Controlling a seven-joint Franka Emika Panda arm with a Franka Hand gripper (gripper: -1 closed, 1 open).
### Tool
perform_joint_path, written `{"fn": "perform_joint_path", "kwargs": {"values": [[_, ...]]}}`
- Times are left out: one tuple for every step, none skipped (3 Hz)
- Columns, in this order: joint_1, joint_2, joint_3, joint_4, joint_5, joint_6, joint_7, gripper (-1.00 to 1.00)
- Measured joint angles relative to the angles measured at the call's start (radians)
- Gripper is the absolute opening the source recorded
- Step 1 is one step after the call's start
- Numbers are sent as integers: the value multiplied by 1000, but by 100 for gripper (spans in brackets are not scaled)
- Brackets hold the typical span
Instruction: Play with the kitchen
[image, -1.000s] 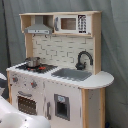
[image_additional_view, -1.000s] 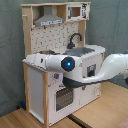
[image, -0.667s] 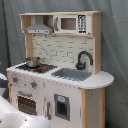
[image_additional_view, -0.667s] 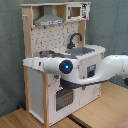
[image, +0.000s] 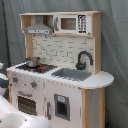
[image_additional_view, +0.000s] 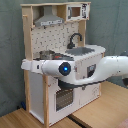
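While the arm (image_additional_view: 75, 70) is stretched across the kitchen (image: 60, 75) front in the second exterior view, its reach should be guided slowly toward the hob side. The kitchen stands upright on the wooden floor. The gripper's opening cannot be told. Since the earlier frame, the arm has dropped slightly.

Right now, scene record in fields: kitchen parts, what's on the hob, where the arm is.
kitchen: upright, white and pale wood, in both exterior views
hood: grey, upper shelf
microwave: beside hood
faucet: black, behind sink
hob: small metal pot on it
oven door: closed, below hob
arm: crosses kitchen front in the second exterior view, blue light on joint
jaws: opening cannot be told
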Motion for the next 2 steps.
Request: {"fn": "perform_joint_path", "kwargs": {"values": [[2, 0, -20, -39, -33, 114, -22, 100], [16, 3, -46, -49, -78, 207, -34, 100]]}}
